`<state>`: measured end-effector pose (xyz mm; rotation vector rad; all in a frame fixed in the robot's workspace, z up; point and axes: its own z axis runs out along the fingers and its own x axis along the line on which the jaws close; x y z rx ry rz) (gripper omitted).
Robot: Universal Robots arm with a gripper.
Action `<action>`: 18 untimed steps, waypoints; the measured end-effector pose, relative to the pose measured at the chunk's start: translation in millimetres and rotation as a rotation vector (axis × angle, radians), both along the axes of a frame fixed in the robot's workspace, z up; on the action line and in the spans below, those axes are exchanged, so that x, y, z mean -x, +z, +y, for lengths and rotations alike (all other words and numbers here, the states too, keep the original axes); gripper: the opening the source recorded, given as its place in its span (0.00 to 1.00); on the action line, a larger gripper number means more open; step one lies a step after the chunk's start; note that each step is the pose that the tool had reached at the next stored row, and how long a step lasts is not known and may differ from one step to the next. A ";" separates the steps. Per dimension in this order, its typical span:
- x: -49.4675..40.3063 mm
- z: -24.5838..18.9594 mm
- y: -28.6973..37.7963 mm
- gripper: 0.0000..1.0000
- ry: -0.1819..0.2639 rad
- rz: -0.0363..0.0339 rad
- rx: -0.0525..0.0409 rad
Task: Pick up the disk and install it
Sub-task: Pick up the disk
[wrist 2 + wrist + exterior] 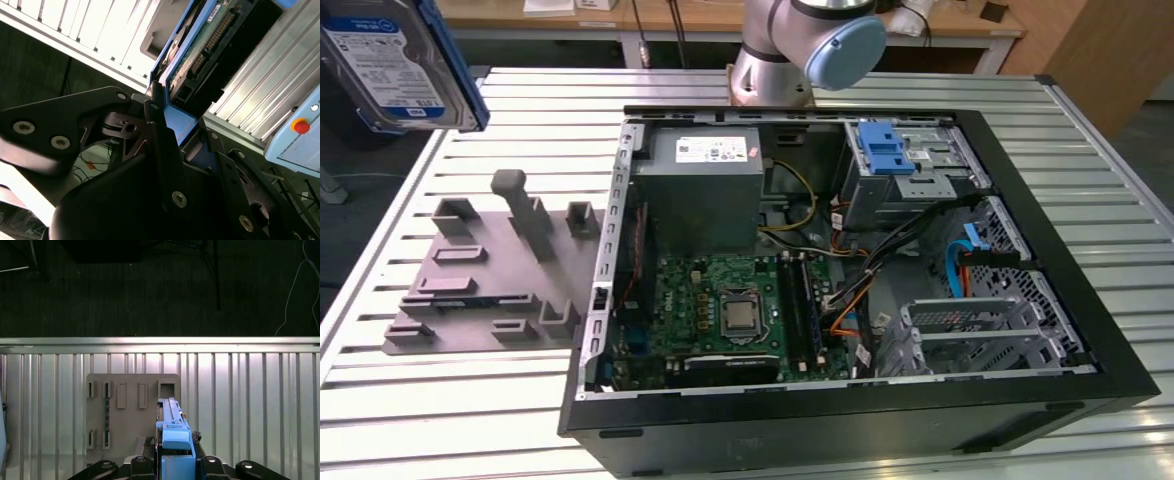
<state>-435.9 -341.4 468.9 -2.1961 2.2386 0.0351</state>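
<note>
Up in the exterior view's top left corner: the disk [394,60], a flat rectangular silver metal hard drive with a blue-and-white label facing the camera and a blue plastic rail down its edge. It hangs in the air, off the slatted aluminium worktop [440,420] and well apart from the open black computer case [854,430]. The gripper [173,446] is clamped on it. In the first wrist view the black fingers [145,446] sit on either side of the blue rail, with the disk edge-on between them and sticking out past the tips. The second wrist view gives the same grip from the side: a finger is pressed flat on the rail, and the disk's green circuit board and connector pins are exposed beyond it. Beyond the disk in the first wrist view lies a grey moulded fixture plate with upright slots [132,390], flat on the worktop. In the exterior view that plate sits just beside the case, on the exterior view's left. The case lies on its side with the panel off. Inside are a big grey metal box with a small white sticker [707,190] at the far wall, a silver cage with a blue plastic latch [901,160] toward the exterior view's right, and a green motherboard [720,310] nearer the camera. The arm's grey base with a pale blue cap [801,45] stands behind the case.
</note>
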 end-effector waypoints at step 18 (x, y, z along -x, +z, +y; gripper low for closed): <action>-0.2 -14.6 5.4 0.36 0.000 0.0002 0.0001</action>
